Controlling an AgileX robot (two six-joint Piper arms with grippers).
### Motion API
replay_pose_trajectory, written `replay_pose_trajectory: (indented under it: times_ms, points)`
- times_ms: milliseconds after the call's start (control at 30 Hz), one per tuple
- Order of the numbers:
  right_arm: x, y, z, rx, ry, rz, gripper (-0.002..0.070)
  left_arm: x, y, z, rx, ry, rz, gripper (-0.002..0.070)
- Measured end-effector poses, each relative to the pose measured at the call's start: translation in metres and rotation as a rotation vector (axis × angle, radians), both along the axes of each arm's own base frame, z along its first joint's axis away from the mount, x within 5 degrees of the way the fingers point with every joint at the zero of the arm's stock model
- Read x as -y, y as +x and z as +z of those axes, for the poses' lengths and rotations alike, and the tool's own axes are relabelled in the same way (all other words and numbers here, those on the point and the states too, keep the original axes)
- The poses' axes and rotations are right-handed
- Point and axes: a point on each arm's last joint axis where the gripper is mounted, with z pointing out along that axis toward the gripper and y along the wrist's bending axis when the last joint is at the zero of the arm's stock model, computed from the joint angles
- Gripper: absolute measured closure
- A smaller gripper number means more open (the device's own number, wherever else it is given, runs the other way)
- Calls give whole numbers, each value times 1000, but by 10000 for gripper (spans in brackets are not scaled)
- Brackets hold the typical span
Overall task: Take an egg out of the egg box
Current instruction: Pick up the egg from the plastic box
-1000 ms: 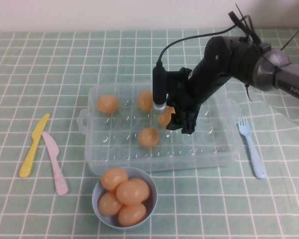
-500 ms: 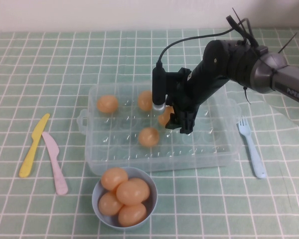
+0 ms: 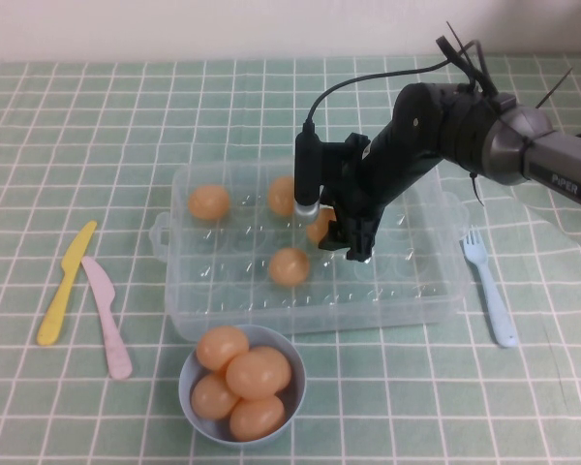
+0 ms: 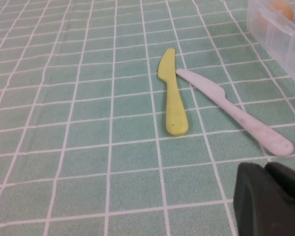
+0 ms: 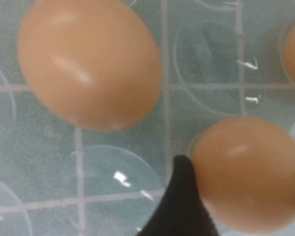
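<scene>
The right gripper is down inside the clear egg box, its jaws open beside an orange-tan egg near the middle of the tray. Three more eggs sit in cups there. The light-blue bowl in front of the box holds four eggs. I see only a dark corner of the left gripper, over the tablecloth near the yellow knife; whether it's apart or together, I can't tell.
</scene>
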Motion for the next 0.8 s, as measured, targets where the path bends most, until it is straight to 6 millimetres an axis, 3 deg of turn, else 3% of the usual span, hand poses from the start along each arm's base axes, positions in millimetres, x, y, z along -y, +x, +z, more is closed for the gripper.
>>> replay_pose_trajectory:
  times_ms: [300, 500, 633, 800]
  points:
    - [0, 0, 0, 2, 1, -1, 204, 0, 0, 0, 0, 0, 0, 679]
    - [0, 0, 0, 2, 1, -1, 274, 0, 0, 0, 0, 0, 0, 680]
    - [0, 0, 0, -6, -1, -1, 277, 0, 0, 0, 0, 0, 0, 680]
    - [1, -4, 7, -66, 31, -88, 279, 0, 0, 0, 0, 0, 0, 680]
